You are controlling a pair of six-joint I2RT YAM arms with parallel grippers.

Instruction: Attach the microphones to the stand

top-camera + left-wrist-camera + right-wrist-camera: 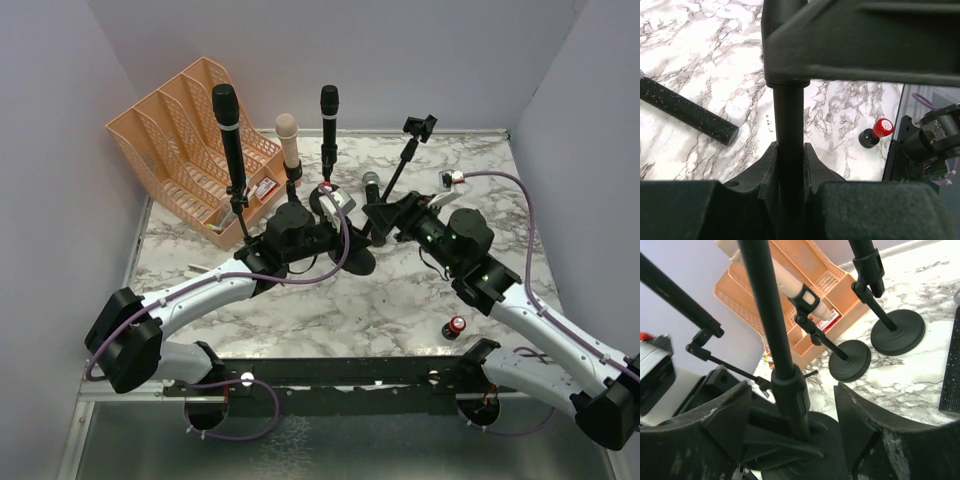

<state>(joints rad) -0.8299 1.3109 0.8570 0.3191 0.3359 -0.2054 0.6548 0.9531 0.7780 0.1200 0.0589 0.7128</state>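
- From above, three microphones are already clipped upright: a tall all-black stick microphone [228, 120], a peach-pink microphone [288, 135] and a slimmer black microphone [329, 105]. The fourth black stand [400, 168] leans with its clip [420, 126] empty. The black microphone with a silver mesh head [371, 182] lies on the white marble table [380, 300] beside it, so one is left. The orange file rack [190, 130] and the small red-topped battery [457, 326] sit well aside.
- Left wrist view: the left gripper [789, 160] has its jaws pinching that stand's pole.
- Right wrist view: the right gripper [792, 400] has its jaws spread either side of the pole, touching nothing. Neighbouring stand bases crowd close.
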